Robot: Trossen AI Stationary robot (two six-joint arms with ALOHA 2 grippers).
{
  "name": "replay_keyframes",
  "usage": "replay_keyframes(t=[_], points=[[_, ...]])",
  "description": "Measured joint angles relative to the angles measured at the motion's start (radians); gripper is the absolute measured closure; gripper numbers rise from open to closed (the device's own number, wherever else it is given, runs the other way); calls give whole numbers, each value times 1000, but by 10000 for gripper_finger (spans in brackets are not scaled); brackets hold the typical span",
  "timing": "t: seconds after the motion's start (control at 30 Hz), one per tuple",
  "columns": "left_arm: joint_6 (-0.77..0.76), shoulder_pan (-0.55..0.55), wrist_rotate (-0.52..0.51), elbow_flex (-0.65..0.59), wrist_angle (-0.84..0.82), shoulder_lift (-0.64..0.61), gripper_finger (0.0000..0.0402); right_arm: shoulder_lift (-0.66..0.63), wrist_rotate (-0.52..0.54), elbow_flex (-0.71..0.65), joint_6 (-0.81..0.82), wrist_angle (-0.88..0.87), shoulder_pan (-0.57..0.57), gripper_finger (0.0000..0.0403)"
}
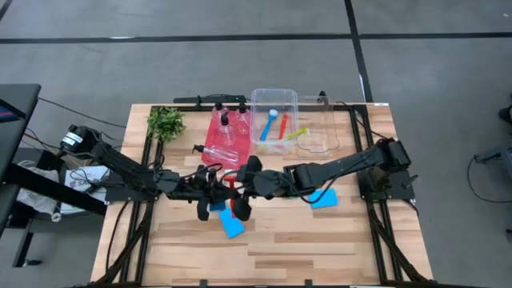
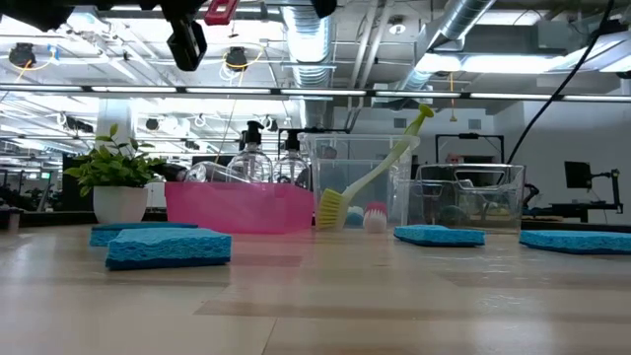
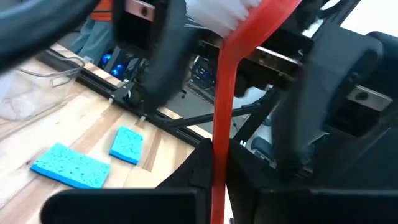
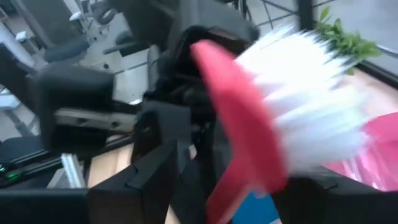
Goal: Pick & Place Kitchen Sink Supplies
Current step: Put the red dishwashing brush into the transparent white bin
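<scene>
Pinching red brush [image 3: 220,118], left pincer [image 1: 226,188] meets right pincer [image 1: 250,178], grip unclear.

Glossy red plastic brush [image 3: 222,93] with white bristles; porous blue sponges [image 2: 168,247]; pale planked wood table [image 1: 320,240].

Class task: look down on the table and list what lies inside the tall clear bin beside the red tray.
In the clear bin: a blue brush, a red brush and a yellow-green brush. They lie apart, with the bin's floor showing between them.
</scene>
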Motion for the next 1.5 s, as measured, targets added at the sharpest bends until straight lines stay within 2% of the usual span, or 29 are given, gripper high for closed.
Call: replay_keyframes(t=[0.07, 0.13, 0.27, 0.3, 0.43, 0.63, 0.9, 1.13, 1.27, 1.5], points=[[0, 0, 12, 0, -1, 0, 370, 5, 2, 0, -1, 4, -9, 201], [0, 0, 25, 0, -3, 0, 365, 5, 1, 0, 0, 8, -14, 238], [4, 1, 23, 0, -4, 0, 370, 5, -37, 0, -1, 33, -17, 367], [7, 1, 29, 1, -3, 0, 372, 5, -49, 0, -4, 43, -16, 380], [6, 1, 27, 1, -4, 0, 370, 5, -69, 0, 3, 41, -18, 383], [-3, 4, 28, 0, -5, -1, 330, 5, -72, 0, -4, 25, -15, 388], [18, 27, 88, 0, -4, -1, 234, -9, -72, 0, -11, -22, -25, 390], [60, 70, 89, 0, -3, -15, 160, -97, -67, 0, -12, -130, -50, 391], [60, 125, 83, 0, -3, -57, 146, -164, -32, 0, -44, -214, -64, 391], [60, 253, 81, 0, -3, -92, 156, -274, 12, 0, -153, -289, -153, 392]])
